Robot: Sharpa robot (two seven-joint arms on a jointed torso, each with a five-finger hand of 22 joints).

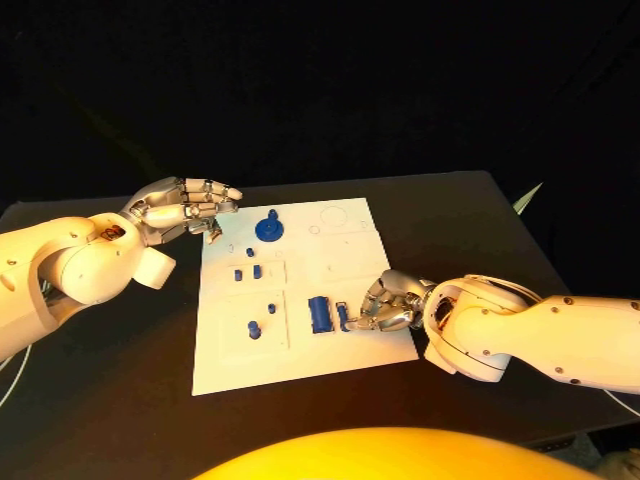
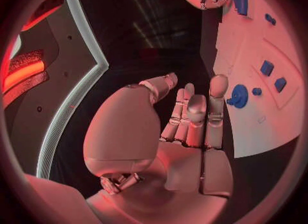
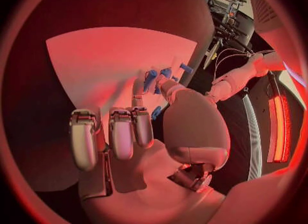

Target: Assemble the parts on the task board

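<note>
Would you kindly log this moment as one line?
left hand: curled, empty, at task board far corner | right hand: fingers at rectangular blue part | grasp unclear

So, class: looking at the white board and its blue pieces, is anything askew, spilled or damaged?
Nothing stands out. The task board lies flat on the black table and the blue parts sit on it, none spilled onto the table. The right hand rests at the rectangular part; the left hand hovers at the board's far corner.
</note>
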